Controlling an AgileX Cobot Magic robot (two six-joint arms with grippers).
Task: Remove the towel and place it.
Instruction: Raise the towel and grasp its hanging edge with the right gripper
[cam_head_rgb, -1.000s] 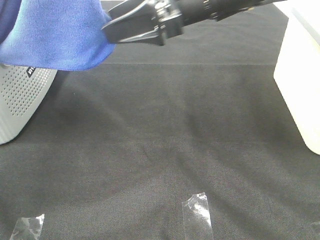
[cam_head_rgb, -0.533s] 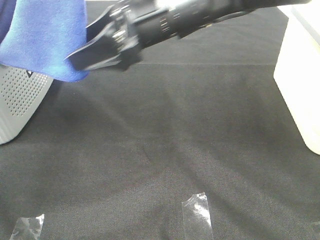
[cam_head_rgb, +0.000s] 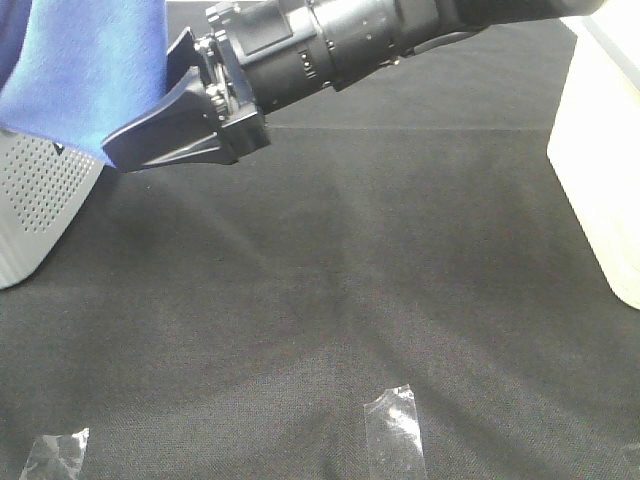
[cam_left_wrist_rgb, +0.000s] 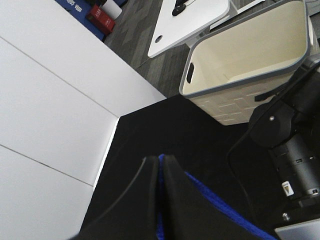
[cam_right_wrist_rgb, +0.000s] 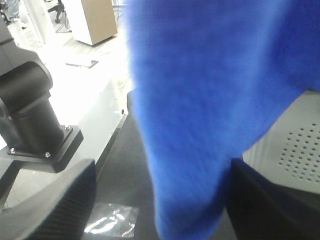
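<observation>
The royal-blue towel hangs at the top left above the grey perforated basket. My left gripper is shut on a fold of the towel and holds it up; it is out of the exterior view. My right arm reaches across from the upper right. My right gripper is open at the towel's lower right edge. In the right wrist view the towel hangs between the two spread fingers of the right gripper, and I cannot tell whether they touch it.
A cream plastic bin stands at the right edge and shows in the left wrist view. Clear tape pieces lie on the black tablecloth near the front. The basket wall shows in the right wrist view.
My right arm has swung left and down toward the towel, and its jaws now straddle the hanging edge. The towel's hanging part has drawn left.
</observation>
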